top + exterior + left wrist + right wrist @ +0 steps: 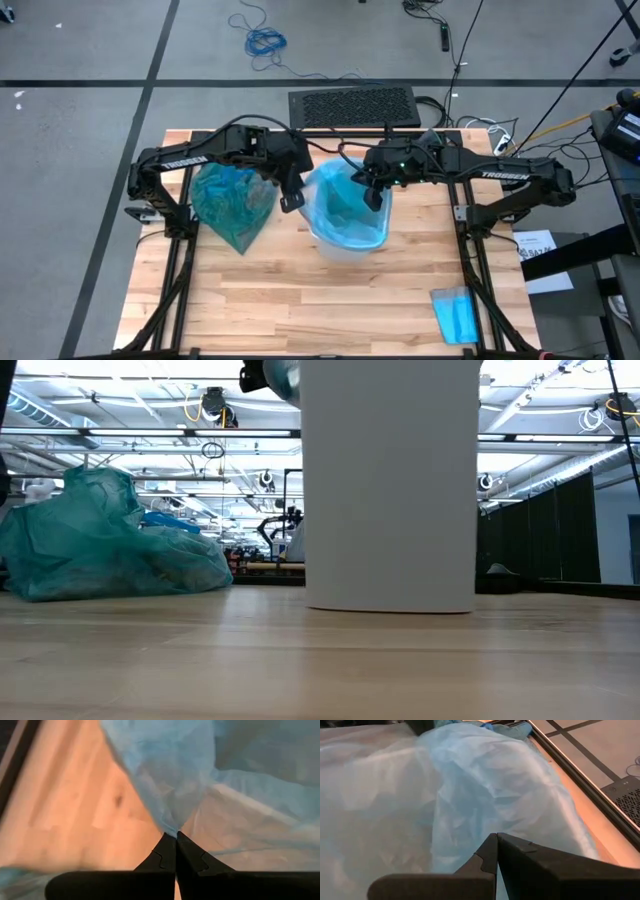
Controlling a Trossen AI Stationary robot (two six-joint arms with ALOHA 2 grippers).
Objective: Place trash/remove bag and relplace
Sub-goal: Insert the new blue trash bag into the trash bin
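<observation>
A white bin (350, 248) stood near the middle of the wooden desk (300, 310), and everything else is placed from it. A pale sky-blue plastic bag (345, 210) was draped in and over the bin's mouth. The left end effector (292, 200) hung at the bin's left rim, its fingers (165, 857) clenched on a pinch of that pale blue plastic at the bag's edge. The right end effector (373, 196) was over the bin's opening, toward its back right, its fingers (492, 852) pressed together against the same pale film; whether any plastic was caught between them could not be told.

The bag (232, 205), the darker teal-green liner, lay bunched and full on the desk to the left of the bin, apart from it, under the left arm; from the low view it sat slumped on the desk (110, 545). A small flat folded blue sheet (458, 316) lay well to the bin's front right, near the desk's corner
</observation>
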